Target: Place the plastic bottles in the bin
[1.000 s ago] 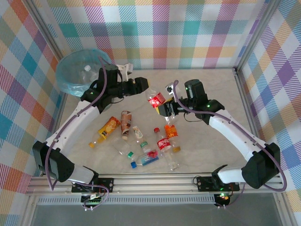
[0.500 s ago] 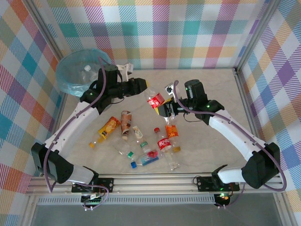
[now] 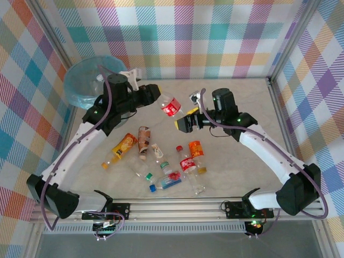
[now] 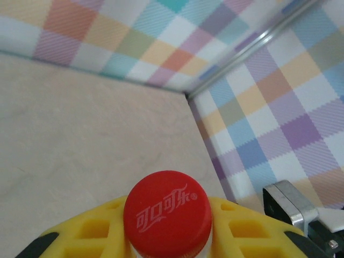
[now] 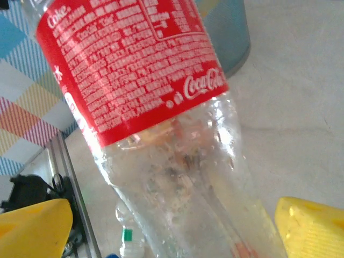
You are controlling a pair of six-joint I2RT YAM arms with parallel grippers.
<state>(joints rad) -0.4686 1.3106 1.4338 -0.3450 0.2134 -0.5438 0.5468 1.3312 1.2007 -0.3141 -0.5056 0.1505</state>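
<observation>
Bottles [image 3: 187, 164] lie in a loose heap on the tabletop [image 3: 242, 97], near the front edge, between the two arms. One has an orange label [image 3: 123, 146]. One has a brown label [image 3: 143, 138]. One with a blue label [image 3: 167, 181] lies closest to the front.

One red bottle [image 3: 171, 106] is apart from the heap. It hangs in the air over the middle of the tabletop, tipped over, between the ends of the two arms.

The left arm [image 3: 80, 140] reaches in from the left side. The left jaws are shut on the red bottle at its neck. In the left wrist view its red cap [image 4: 166, 212] pokes up between the two yellow jaws, which sit snug on both sides of it.

The right arm [image 3: 263, 142] reaches in from the right side. The right jaws are wide apart. In the right wrist view the clear body and the red label [image 5: 134, 70] of the red bottle sit in the gap. The yellow jaws stand off on each side and do not touch it.

The bin [image 3: 75, 88] stands in the far left corner of the tabletop, with a light blue bag inside. It is behind the left arm, and the red bottle is off to its right, not over it.
</observation>
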